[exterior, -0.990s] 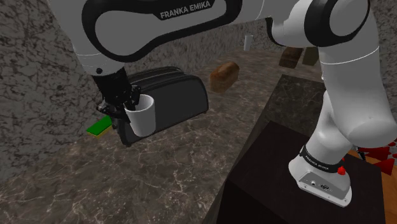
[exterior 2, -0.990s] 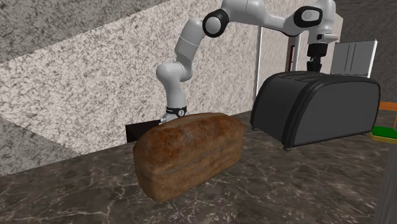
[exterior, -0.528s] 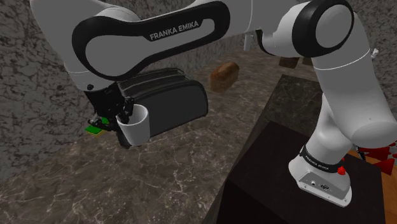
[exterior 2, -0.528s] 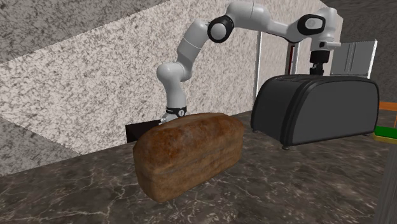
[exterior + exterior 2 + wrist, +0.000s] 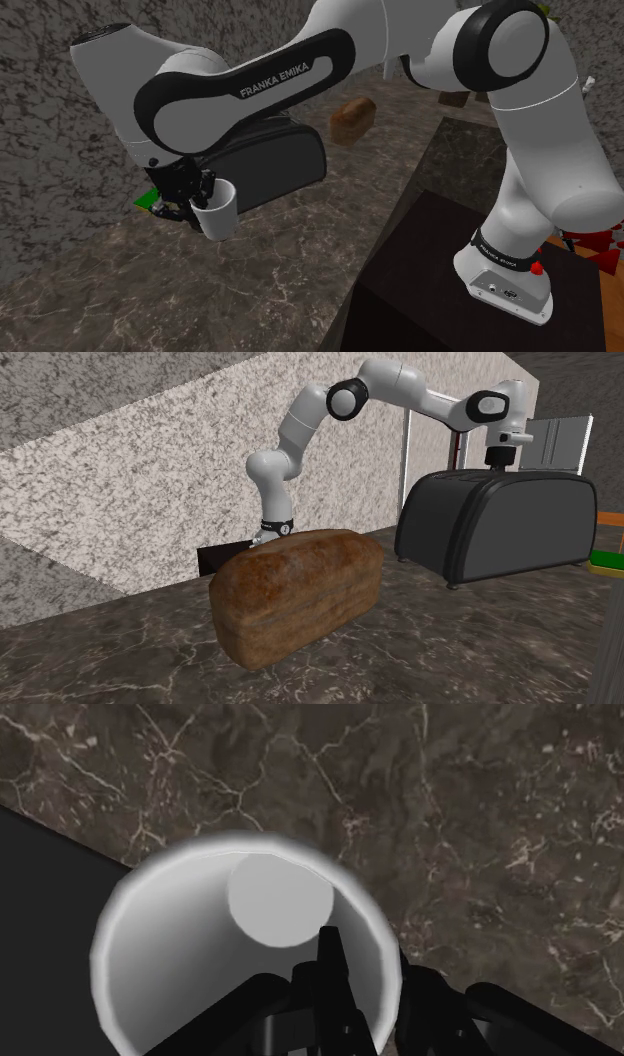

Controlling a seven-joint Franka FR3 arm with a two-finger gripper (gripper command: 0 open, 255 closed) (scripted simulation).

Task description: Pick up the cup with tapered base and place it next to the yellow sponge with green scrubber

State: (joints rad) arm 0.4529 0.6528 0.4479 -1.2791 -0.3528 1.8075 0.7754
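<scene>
I'm working in a kitchen. A dark toaster [image 5: 500, 522] and a bread loaf [image 5: 300, 592] sit on the marbled counter [image 5: 450, 652].

Arm fwd, gripper [image 5: 202, 196] low — pinching cup [image 5: 219, 214] rim

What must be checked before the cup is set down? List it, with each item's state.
1. Grip: gripper clasps the cup by its rim, one finger inside, one outside: ok.
2. Cup upright: ok.
3. Sponge located: its green edge shows beside the gripper: ok.
4. Landing spot: plain counter lies beside and below the cup: ok.
5. Gap between cup and toaster: cannot tell.
</scene>
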